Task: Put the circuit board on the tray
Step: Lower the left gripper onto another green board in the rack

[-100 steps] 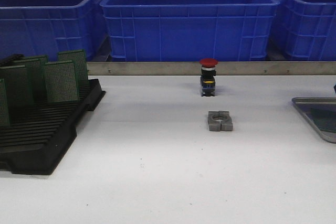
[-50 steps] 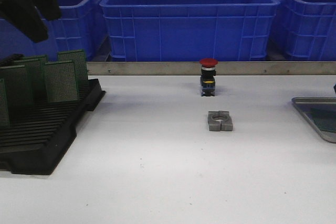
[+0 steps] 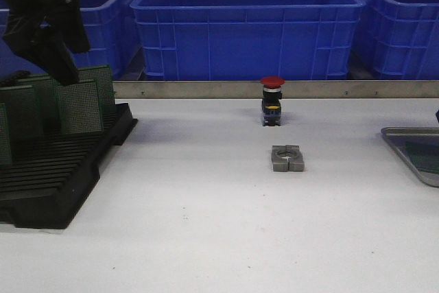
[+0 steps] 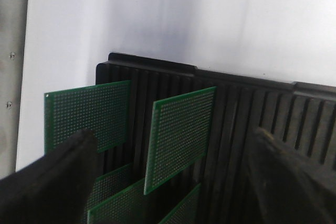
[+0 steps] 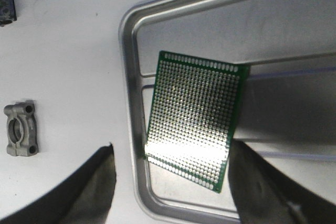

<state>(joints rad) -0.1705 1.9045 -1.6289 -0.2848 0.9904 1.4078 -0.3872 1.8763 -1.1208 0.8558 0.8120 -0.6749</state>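
Note:
Several green perforated circuit boards stand upright in the black slotted rack at the left. My left gripper hovers open above them. One circuit board lies in the gap between its fingers, and neither finger touches it. In the front view the left arm hangs over the rack's back end. At the right edge sits the silvery tray, also visible as the tray. Another circuit board lies flat in it near a corner. My right gripper is open just above that board, holding nothing.
A red-capped push button and a grey metal clamp block stand mid-table; the clamp block is in front of the button. Big blue bins line the back behind a metal rail.
The left arm has come down from the top left and now hangs over the boards in the rack. Nothing else has moved.

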